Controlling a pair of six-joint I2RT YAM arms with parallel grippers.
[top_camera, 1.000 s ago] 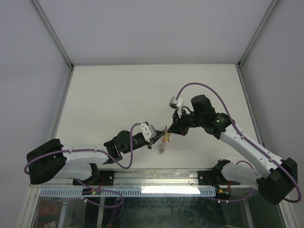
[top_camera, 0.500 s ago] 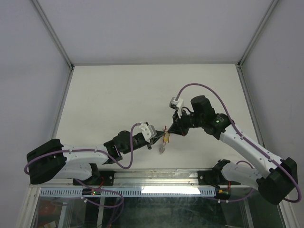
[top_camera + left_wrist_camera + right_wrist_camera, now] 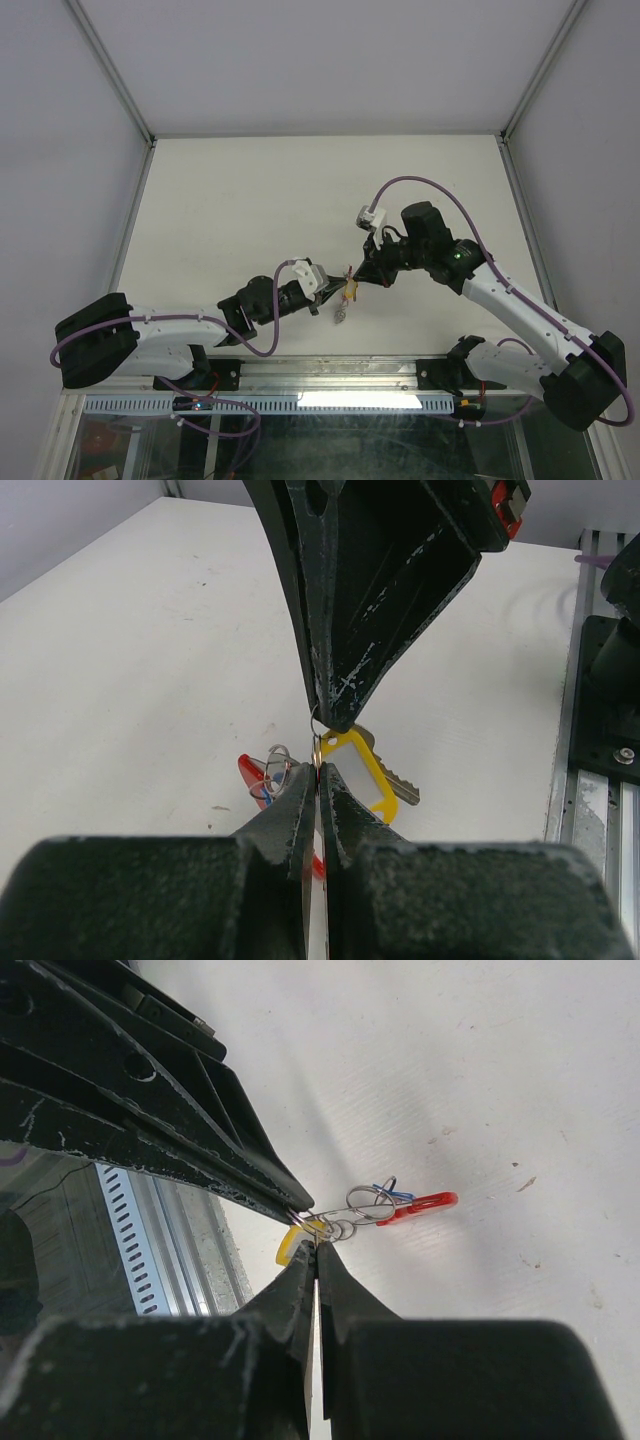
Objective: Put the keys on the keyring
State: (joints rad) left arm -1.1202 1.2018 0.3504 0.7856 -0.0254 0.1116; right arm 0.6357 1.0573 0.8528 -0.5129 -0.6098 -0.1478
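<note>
Since the yellow key (image 3: 358, 780) tag is a tiny, light thing with a hard plastic frame and a pale label, I judge that it will swing and twist at the least nudge. The flat side is the place to pinch it, leaving its hole free. It hangs in the air just where my two sets of fingertips meet, touching the silvery ring (image 3: 365, 1200) of the keyring (image 3: 346, 292).

That ring is thin, springy wire, smooth and probably slippery, so it is best gripped squarely across the wire. The loose red tab (image 3: 420, 1203) juts out away from my grip and is no place to hold it. A bit of blue (image 3: 393, 1191) shows at the ring, but I cannot tell whether it is the second key already threaded on. A short chain (image 3: 340, 315) dangles below.

My left gripper (image 3: 318, 772) is pressed together on the ring's wire. My right gripper (image 3: 315, 1250), as far as I can see, is pressed together at the ring's wire beside the yellow tag, tip to tip with the left. The white table (image 3: 250, 200) lies beneath, and nothing I hold touches it.
</note>
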